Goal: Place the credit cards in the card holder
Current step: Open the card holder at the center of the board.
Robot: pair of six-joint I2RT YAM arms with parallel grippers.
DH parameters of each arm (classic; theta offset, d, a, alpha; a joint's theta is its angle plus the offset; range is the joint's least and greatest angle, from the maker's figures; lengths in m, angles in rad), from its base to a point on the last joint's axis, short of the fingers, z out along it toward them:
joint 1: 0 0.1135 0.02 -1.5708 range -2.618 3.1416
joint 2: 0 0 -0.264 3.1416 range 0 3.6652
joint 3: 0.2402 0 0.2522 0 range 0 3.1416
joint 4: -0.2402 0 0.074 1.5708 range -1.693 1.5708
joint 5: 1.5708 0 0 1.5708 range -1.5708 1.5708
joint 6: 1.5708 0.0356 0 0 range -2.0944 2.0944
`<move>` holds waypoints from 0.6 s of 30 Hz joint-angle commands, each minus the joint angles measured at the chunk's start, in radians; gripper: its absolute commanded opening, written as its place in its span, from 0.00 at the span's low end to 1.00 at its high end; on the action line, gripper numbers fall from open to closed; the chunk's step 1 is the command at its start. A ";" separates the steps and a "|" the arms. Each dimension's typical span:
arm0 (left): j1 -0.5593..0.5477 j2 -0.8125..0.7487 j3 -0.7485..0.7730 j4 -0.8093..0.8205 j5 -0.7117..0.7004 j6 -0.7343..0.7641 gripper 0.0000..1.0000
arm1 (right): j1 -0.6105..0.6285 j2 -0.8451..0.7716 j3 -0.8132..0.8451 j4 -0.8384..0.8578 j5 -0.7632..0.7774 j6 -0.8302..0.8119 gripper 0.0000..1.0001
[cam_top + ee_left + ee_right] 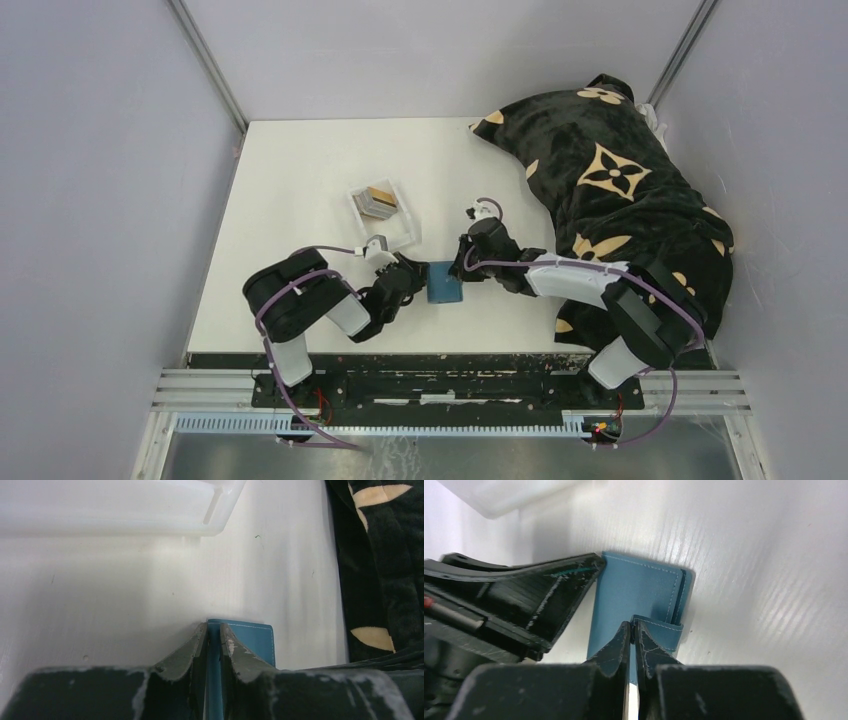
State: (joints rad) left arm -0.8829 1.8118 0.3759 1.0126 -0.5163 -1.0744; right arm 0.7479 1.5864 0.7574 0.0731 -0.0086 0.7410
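The teal card holder (444, 282) lies folded on the white table between both arms. My left gripper (415, 278) is shut on its left edge; in the left wrist view the teal edge (250, 639) stands between the closed fingers of that gripper (214, 627). My right gripper (465, 268) is shut on the small snap tab (667, 632) at the holder's right edge, the jaws of this gripper (632, 625) nearly touching. The holder's cover (634, 590) shows flat beyond them. The credit cards (381, 200), grey and tan, sit stacked in a clear tray behind.
The clear plastic tray (412, 225) stands just behind the left gripper, its corner (220, 510) close in the left wrist view. A black blanket with tan flowers (610, 190) covers the table's right side, beside the right arm.
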 commanded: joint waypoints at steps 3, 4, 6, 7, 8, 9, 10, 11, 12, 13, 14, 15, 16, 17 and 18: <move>-0.009 -0.045 -0.035 -0.285 -0.004 0.049 0.23 | -0.038 -0.139 -0.008 -0.026 0.027 -0.027 0.04; -0.009 -0.059 -0.035 -0.298 -0.010 0.054 0.23 | -0.044 -0.146 -0.009 -0.040 0.030 -0.033 0.04; -0.009 -0.081 -0.033 -0.325 -0.019 0.062 0.24 | -0.052 -0.156 -0.010 -0.070 0.044 -0.045 0.05; -0.010 -0.091 -0.031 -0.335 -0.022 0.065 0.24 | -0.054 -0.158 -0.009 -0.086 0.056 -0.053 0.05; -0.009 -0.097 -0.030 -0.344 -0.022 0.068 0.24 | -0.056 -0.157 -0.009 -0.104 0.067 -0.060 0.06; -0.009 -0.101 -0.029 -0.351 -0.021 0.070 0.24 | -0.058 -0.153 -0.006 -0.120 0.077 -0.066 0.06; -0.010 -0.100 -0.028 -0.353 -0.019 0.071 0.24 | -0.059 -0.147 -0.008 -0.134 0.088 -0.067 0.07; -0.009 -0.100 -0.027 -0.356 -0.017 0.073 0.24 | -0.060 -0.139 -0.011 -0.142 0.098 -0.068 0.07; -0.008 -0.100 -0.025 -0.361 -0.013 0.075 0.24 | -0.061 -0.130 -0.013 -0.149 0.107 -0.068 0.07; -0.010 -0.099 -0.021 -0.366 -0.009 0.076 0.24 | -0.062 -0.120 -0.015 -0.155 0.121 -0.068 0.08; -0.009 -0.098 -0.019 -0.372 -0.007 0.077 0.24 | -0.062 -0.110 -0.018 -0.158 0.131 -0.068 0.09; -0.009 -0.100 -0.017 -0.377 -0.005 0.079 0.23 | -0.062 -0.101 -0.019 -0.162 0.142 -0.069 0.10; -0.009 -0.105 -0.017 -0.384 -0.004 0.080 0.23 | -0.061 -0.094 -0.019 -0.166 0.153 -0.069 0.11; -0.009 -0.111 -0.018 -0.390 -0.005 0.082 0.23 | -0.062 -0.086 -0.016 -0.175 0.167 -0.072 0.11; -0.010 -0.122 -0.019 -0.402 -0.009 0.084 0.23 | -0.063 -0.080 -0.007 -0.187 0.180 -0.076 0.12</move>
State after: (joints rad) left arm -0.8879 1.6936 0.3775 0.8112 -0.5213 -1.0676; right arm 0.6907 1.4815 0.7437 -0.0772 0.0952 0.6880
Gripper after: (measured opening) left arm 0.233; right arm 0.109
